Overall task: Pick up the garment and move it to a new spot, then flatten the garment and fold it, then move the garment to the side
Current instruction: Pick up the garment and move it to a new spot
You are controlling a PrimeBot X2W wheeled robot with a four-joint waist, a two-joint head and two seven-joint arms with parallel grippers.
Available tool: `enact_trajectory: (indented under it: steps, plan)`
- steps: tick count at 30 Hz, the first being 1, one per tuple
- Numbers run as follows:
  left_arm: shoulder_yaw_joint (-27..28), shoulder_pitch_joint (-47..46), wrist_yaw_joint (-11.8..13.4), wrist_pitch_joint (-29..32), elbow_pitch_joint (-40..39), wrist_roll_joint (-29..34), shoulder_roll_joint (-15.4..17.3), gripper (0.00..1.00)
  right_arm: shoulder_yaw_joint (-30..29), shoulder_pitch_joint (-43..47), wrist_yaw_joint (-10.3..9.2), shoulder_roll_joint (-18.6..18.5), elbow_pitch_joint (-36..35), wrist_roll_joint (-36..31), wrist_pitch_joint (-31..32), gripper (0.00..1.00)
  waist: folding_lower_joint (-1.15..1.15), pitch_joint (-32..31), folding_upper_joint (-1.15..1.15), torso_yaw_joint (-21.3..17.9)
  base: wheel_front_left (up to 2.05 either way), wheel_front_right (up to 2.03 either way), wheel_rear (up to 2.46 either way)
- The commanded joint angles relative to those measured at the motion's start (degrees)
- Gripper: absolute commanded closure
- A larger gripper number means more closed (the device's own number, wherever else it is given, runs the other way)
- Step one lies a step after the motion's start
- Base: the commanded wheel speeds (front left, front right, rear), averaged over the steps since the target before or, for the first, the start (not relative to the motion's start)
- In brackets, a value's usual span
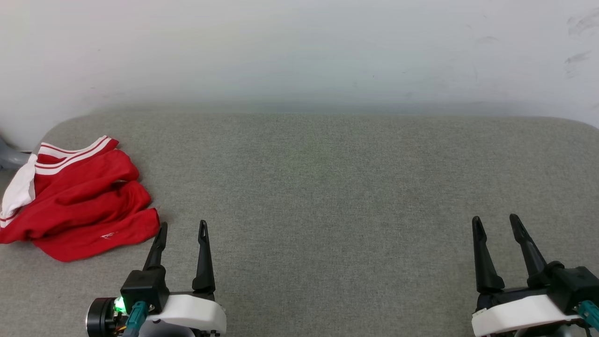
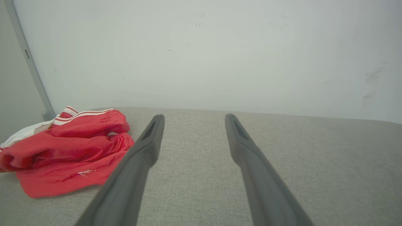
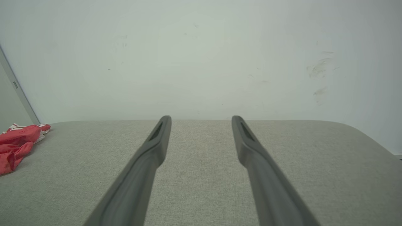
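On the grey surface (image 1: 327, 187), far left, the crumpled garment (image 1: 79, 206), small white logo showing; left gripper (image 1: 182, 223) and right gripper (image 1: 495, 217) spread, empty.

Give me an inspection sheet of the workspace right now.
Surface: grey fabric pad, rounded far corners.
Job's things: red garment crumpled in a heap at the pad's left edge, not yet flattened or folded.
Clutter: nothing seen.
Hands: left hand open, close beside the garment; right hand open over bare fabric.
Cables: teal connector at the left wrist, another at the right.
Surroundings: white wall behind, scuffed; grey post at left.
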Motion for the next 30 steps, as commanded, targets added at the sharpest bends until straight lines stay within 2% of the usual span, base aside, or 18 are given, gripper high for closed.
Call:
enact_trajectory:
  steps: [1, 10, 15, 30]
  plan:
    - [0.05, 0.23, -0.14, -0.3, 0.06, -0.13, 0.09, 0.0, 0.02, 0.04, -0.04, 0.09, 0.1, 0.13, -0.12, 0.0, 0.0, -0.01, 0.0, 0.05, 0.0, 0.0, 0.0]
    - [0.26, 0.07, -0.09, -0.3, 0.51, -0.38, 0.09, 0.0, 0.06, 0.2, -0.04, 0.09, 0.14, 0.57, -0.13, 0.0, 0.0, 0.03, 0.0, 0.38, 0.0, 0.0, 0.0]
    - [0.26, -0.7, -0.09, -0.3, 0.64, -0.7, 0.09, 0.0, 0.29, 0.55, -0.04, 0.08, -0.05, 0.48, -0.12, 0.0, 0.0, 0.24, 0.0, 1.79, 0.0, 0.0, 0.0]
    - [1.02, -0.66, 0.82, -0.24, 0.97, -1.22, 0.09, 0.0, 1.35, 0.78, -0.04, 0.09, -0.82, -0.27, -0.12, 0.0, 0.0, 0.92, 0.0, 12.26, 0.0, 0.0, 0.0]
